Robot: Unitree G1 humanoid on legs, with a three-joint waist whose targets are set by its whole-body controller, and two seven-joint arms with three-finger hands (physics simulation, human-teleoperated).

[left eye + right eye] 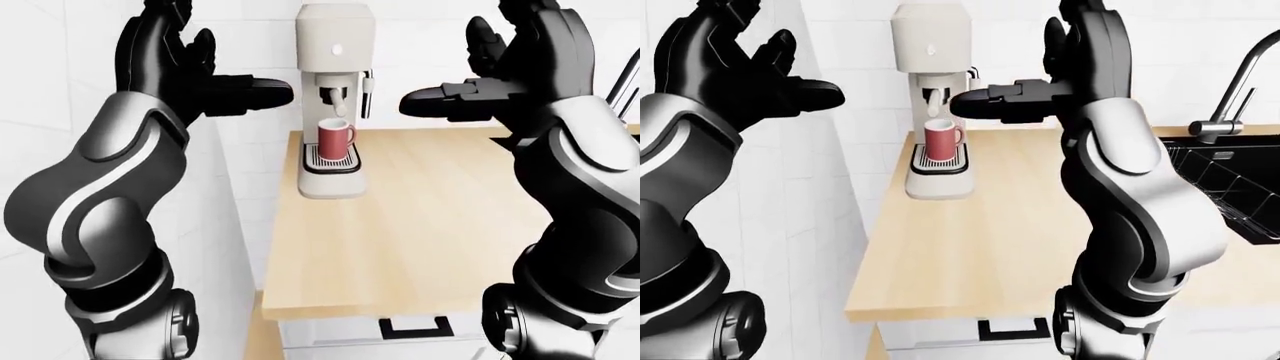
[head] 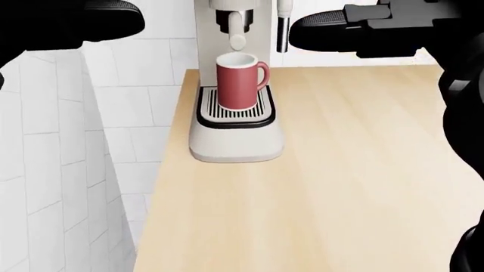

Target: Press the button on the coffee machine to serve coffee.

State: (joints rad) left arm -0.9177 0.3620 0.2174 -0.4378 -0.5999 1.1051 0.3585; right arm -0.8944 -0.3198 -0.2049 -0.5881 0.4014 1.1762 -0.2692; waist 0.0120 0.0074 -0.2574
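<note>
One coffee machine (image 1: 334,97), cream-white, standing at the left end of a pale wooden counter (image 1: 420,232) and backed against white tiled wall (image 2: 45,170). One small round button (image 1: 337,49) on the upper face of its head, seen in the left-eye view, untouched and well apart from both hands. One red mug (image 2: 239,80), upright on the slotted drip tray (image 2: 235,110), directly under the spout (image 2: 238,34), handle turned toward the head view's right. One thin steam wand (image 1: 367,94) hanging down the machine's right side. Two black three-fingered hands raised level with the machine's head, one on each side: left hand (image 1: 185,67) spread wide, fingers up, thumb jutting toward the machine, gripping nothing; right hand (image 1: 510,64) likewise splayed with fingers upright and thumb pointing left, holding nothing, near the wand but clear of it. In the right-eye view, right thumb overlapping the wand and the machine's right edge, while the button shows unobstructed. In the head view, both hands reduced to flat black shapes in the top corners, machine head cut off above the spout. Off to the right in the right-eye view, one dark sink (image 1: 1230,187) let into the counter and one curved metal faucet (image 1: 1230,90). Below the counter's near edge, one white drawer front with one dark handle (image 1: 412,327).
</note>
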